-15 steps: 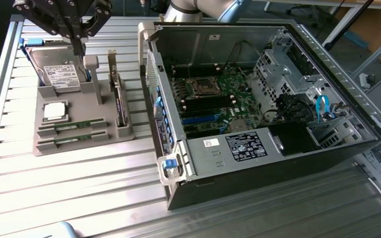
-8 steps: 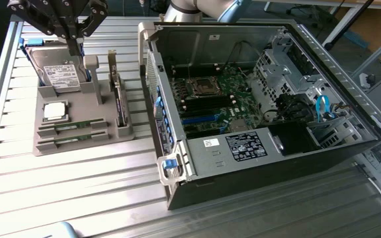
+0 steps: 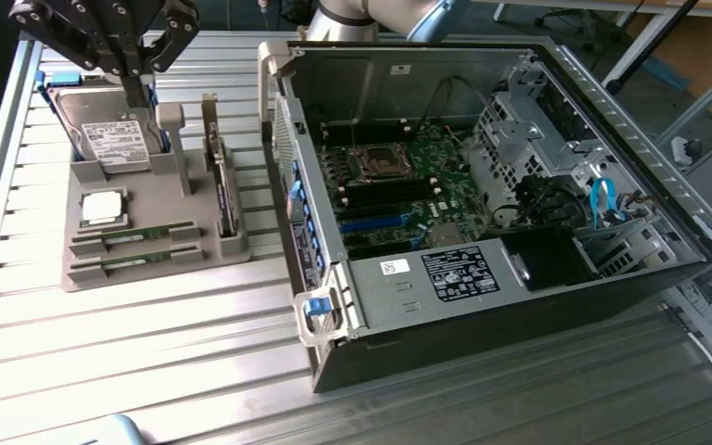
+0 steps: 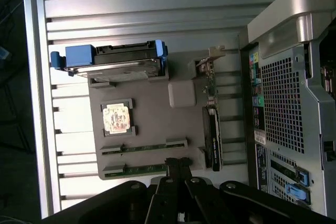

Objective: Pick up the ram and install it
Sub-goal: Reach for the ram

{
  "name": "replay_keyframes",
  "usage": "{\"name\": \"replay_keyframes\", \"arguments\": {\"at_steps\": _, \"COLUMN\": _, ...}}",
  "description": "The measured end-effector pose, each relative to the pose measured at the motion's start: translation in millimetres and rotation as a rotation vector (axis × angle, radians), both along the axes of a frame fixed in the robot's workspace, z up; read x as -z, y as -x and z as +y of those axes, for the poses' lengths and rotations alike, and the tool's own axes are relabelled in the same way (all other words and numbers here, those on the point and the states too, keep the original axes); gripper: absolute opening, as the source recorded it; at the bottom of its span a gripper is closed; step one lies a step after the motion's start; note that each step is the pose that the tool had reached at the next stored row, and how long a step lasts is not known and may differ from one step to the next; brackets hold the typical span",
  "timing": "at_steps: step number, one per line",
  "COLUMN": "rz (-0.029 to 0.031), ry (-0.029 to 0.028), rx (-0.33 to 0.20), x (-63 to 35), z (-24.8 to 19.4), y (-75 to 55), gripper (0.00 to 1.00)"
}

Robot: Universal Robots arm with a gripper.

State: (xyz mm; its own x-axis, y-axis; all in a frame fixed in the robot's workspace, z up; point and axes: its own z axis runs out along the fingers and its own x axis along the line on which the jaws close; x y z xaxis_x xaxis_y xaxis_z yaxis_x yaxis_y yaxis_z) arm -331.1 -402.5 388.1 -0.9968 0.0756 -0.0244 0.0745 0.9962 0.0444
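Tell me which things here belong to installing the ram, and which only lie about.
Job: two ram sticks in the gray holder, open computer case, tool.
Lying about: hard drive, processor chip, card with bracket.

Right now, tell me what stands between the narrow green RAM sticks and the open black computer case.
A wide dark card with a metal bracket, standing on edge beside the green RAM sticks, as the exterior view shows.
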Motion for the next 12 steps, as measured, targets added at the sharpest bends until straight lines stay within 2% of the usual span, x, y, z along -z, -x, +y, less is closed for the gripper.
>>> {"name": "replay_keyframes", "arguments": {"at_steps": 6, "rz": 0.0000, "ry": 0.0000, "rx": 0.000, "x": 0.0, "z": -5.2, "y": 0.6, "gripper": 0.11}}
{"name": "replay_keyframes", "arguments": {"at_steps": 12, "rz": 0.0000, "ry": 0.0000, "rx": 0.000, "x": 0.0, "z": -8.3, "y": 1.2, "gripper": 0.11}}
